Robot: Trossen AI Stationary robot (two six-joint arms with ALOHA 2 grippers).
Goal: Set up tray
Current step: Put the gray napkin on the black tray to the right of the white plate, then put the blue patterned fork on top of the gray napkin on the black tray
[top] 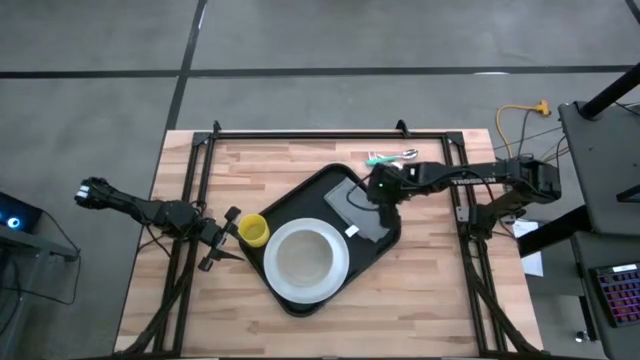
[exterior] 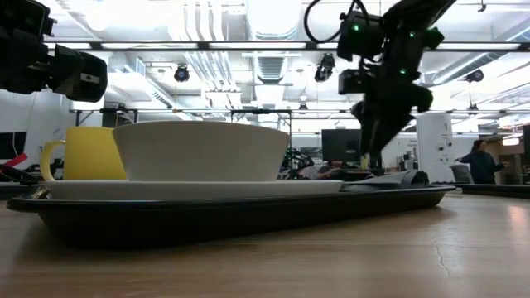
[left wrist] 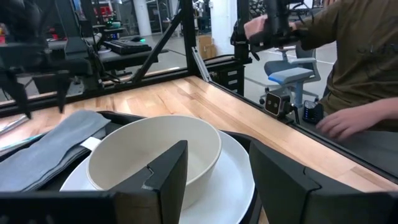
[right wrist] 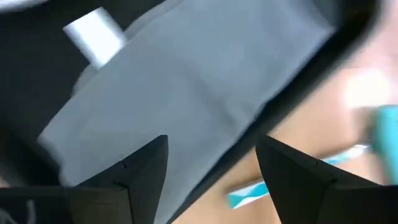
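The black tray [top: 305, 197] lies askew in the middle of the wooden table. It carries a white plate [top: 336, 284] with a white bowl [top: 305, 260] on it, a yellow cup [top: 253, 230] at its left corner and a folded grey napkin [top: 362, 212] on its right part. My right gripper [top: 385, 200] hangs open over the napkin [right wrist: 205, 81], pointing down near the tray's far-right rim. My left gripper [top: 225, 240] is open, raised beside the cup, and faces the bowl [left wrist: 155, 149].
Teal-handled cutlery [top: 392, 157] lies on the table past the tray's far-right rim, also seen as a teal handle [right wrist: 255, 193] in the right wrist view. A black frame runs along the table's edges. A person [left wrist: 360, 74] sits beyond the table's near edge.
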